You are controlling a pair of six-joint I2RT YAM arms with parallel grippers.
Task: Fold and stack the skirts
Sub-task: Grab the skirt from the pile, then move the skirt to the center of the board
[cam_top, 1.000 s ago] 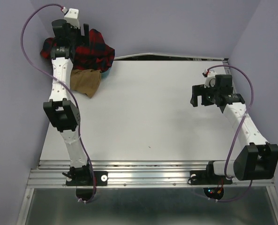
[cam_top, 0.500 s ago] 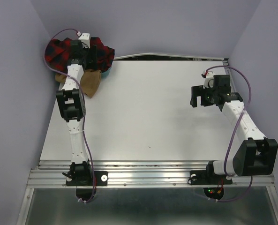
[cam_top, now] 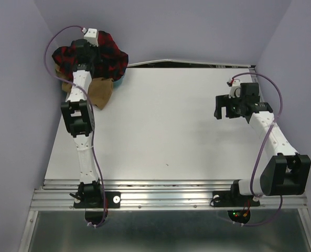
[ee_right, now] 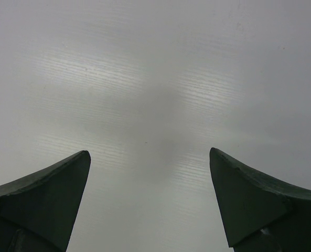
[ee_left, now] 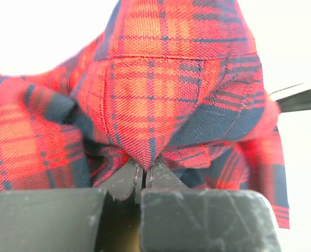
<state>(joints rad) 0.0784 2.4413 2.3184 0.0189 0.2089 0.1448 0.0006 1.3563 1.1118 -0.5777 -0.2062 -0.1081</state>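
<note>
at teal tub [cam_top: 119, 80]: left tool [ee_left: 145, 176] pinched shut on red plaid skirt [ee_left: 160, 94] fold, likely to lift it out. tan skirt [cam_top: 100, 92] slumped just beside tub. right tool [ee_right: 149, 157] wide, empty, well right of tub, presumably waiting.

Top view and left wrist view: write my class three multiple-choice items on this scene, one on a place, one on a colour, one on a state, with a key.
1. Where on the table do the skirts lie?
A) far left corner B) centre C) near right edge
2. The plain skirt beside the red plaid skirt is
A) blue B) tan C) white
3. The left hand is
A) wide open B) out of view C) shut on the red plaid skirt

Key: 1 A, both are heaped in that corner in the top view. 2 B, its cloth is tan-brown. 3 C, the wrist view shows the fingers pinching a plaid fold.
</note>
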